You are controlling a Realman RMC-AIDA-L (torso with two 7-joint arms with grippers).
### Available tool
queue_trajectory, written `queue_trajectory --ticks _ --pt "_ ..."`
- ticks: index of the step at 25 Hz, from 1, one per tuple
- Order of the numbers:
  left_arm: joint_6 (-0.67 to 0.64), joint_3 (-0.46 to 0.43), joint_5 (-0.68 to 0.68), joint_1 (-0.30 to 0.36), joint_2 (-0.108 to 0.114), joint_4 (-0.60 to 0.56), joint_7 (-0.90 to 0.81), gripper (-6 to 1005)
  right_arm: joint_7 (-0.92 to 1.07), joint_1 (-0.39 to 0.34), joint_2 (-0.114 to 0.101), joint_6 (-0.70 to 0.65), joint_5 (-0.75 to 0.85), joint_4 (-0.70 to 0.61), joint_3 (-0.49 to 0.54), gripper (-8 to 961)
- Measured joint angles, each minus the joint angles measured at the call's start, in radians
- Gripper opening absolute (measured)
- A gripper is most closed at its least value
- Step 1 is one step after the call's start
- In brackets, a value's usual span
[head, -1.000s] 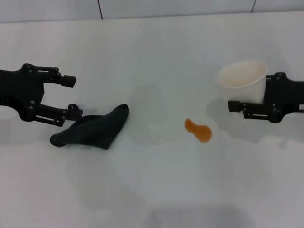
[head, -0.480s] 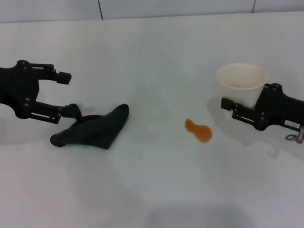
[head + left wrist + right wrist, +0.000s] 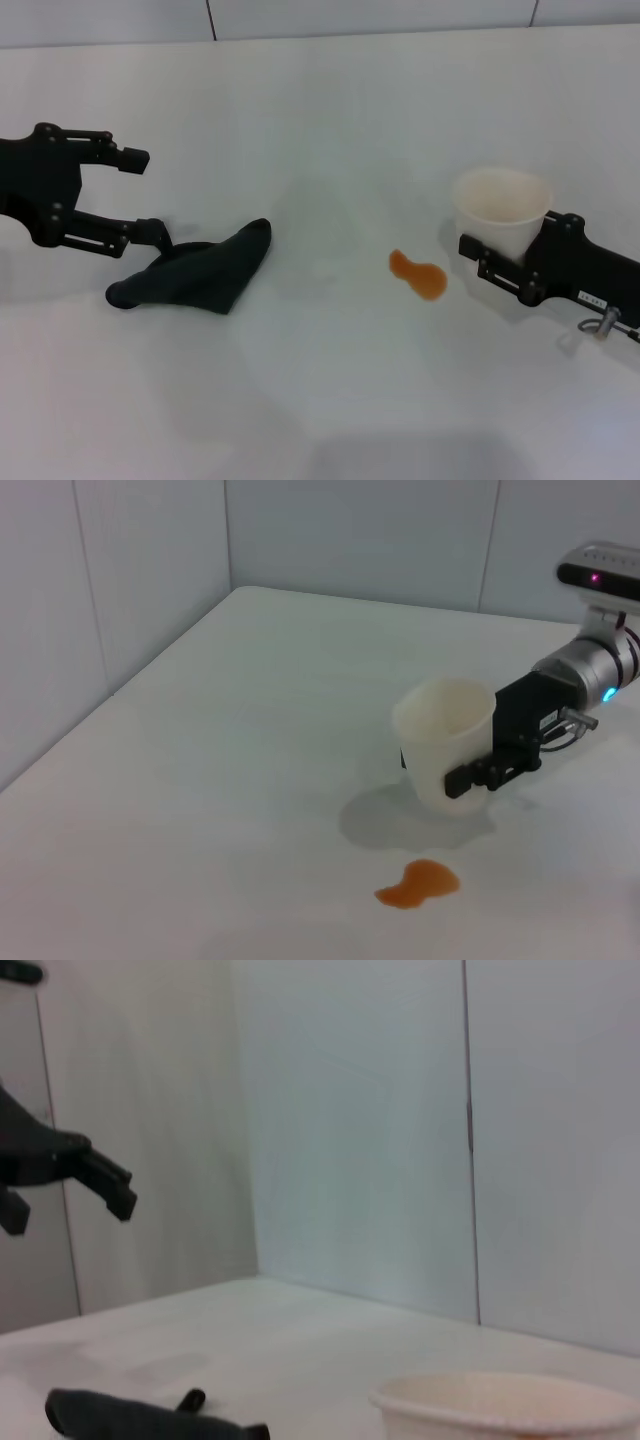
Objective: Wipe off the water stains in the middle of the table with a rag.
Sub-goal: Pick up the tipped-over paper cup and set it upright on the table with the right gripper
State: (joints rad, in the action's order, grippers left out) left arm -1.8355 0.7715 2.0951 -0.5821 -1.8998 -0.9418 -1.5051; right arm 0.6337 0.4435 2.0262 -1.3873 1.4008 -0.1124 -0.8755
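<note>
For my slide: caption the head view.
Left gripper open beside rag; right gripper holds paper cup near orange stain.

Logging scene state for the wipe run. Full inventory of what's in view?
rag: 1, dark green-black, lying on the table's left side, by the left gripper
stain: 1, orange, mid-table, apart from the rag
paper cup: 1, white, upright, right of the stain
table: 1, white
left gripper: 1, black, open, just left of the rag, lower finger at its edge
right gripper: 1, black, shut on the paper cup
</note>
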Motion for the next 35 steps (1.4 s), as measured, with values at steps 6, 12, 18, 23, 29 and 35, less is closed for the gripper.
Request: queue_trajectory --ticks 6,12,18,23,29,35 --pt "-0.001 0.0 0.0 0.0 -0.001 0.0 0.002 869 -0.07 0.005 0.002 0.053 -0.003 0.057 0.005 529" --pt "0.001 0.0 0.001 0.0 -0.003 0.0 0.007 869 -0.102 0.013 0.002 0.083 -0.053 0.092 0.007 526" --pt "0.002 0.002 0.005 0.002 -0.005 0.0 0.008 869 -0.11 0.008 0.002 0.094 -0.079 0.097 0.007 540" --pt "0.002 0.002 0.007 0.004 -0.005 0.0 0.008 868 -0.119 0.003 0.002 0.097 -0.081 0.097 0.007 560" --pt "0.005 0.001 0.009 0.004 -0.005 0.002 0.008 868 -0.116 -0.002 0.0 0.095 -0.08 0.097 0.006 652" --pt "0.008 0.001 0.009 0.004 -0.004 0.003 0.008 868 -0.106 -0.012 -0.004 0.095 -0.078 0.097 0.005 791"
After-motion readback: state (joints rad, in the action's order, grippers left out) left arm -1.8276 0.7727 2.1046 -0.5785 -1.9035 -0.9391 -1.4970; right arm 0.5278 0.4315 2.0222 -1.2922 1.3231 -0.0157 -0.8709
